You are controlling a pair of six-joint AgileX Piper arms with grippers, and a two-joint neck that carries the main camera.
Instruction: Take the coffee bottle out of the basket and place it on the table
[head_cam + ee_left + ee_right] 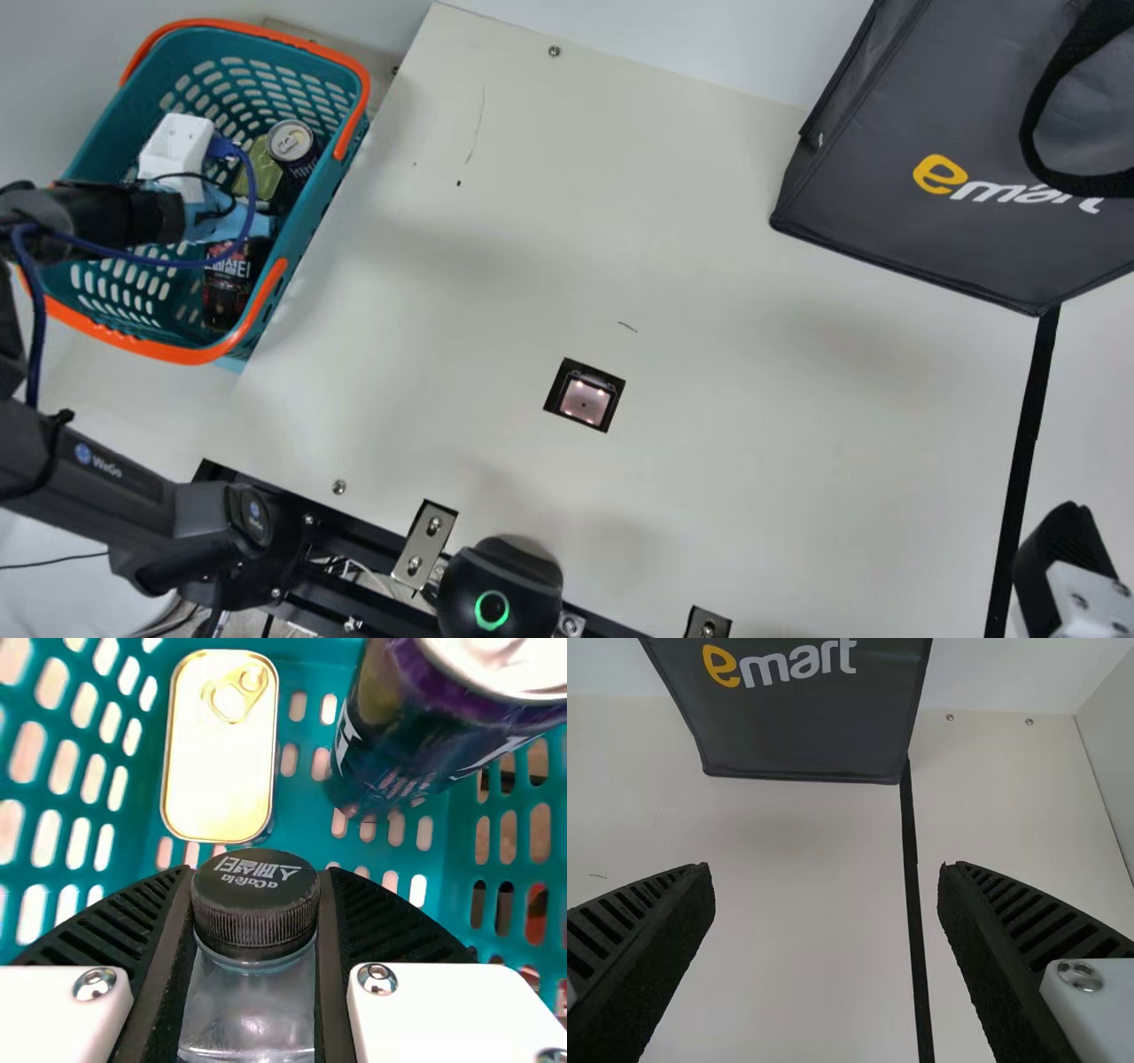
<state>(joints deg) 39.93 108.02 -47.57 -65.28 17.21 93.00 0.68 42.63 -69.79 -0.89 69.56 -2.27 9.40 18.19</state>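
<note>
Pinching the clear bottle with a black ridged screw cap (253, 1010), the left claw (177, 151) is down inside the teal plastic basket with slotted walls and orange handles (133, 341). In the left wrist view, the claw's two black ribbed fingers (115, 921) press on opposite sides, just below the cap, whose flat black top carries two lines of white print. The coffee bottle is thus within the basket, which sits at the upper part of the left edge of the cream tabletop (753, 399) in the main view.

Also in the basket are a flat gold rectangular tin with a ring-pull and rounded corners (220, 762) and, near it, a dark purple-blue cylindrical drink can with a silver top (399, 735); white lettering runs over the can's side. The main view shows a dark reddish-brown item with white print (226, 288) in the basket too, near the left arm; I cannot tell whether it is the same bottle.

At the tabletop's upper right corner stands a dark grey fabric bag with a black strap (895, 221), its front marked with one large yellow letter followed by white ones. The right claw (1063, 545) is at the lower right corner, its fingers spread wide with a gap between them.
</note>
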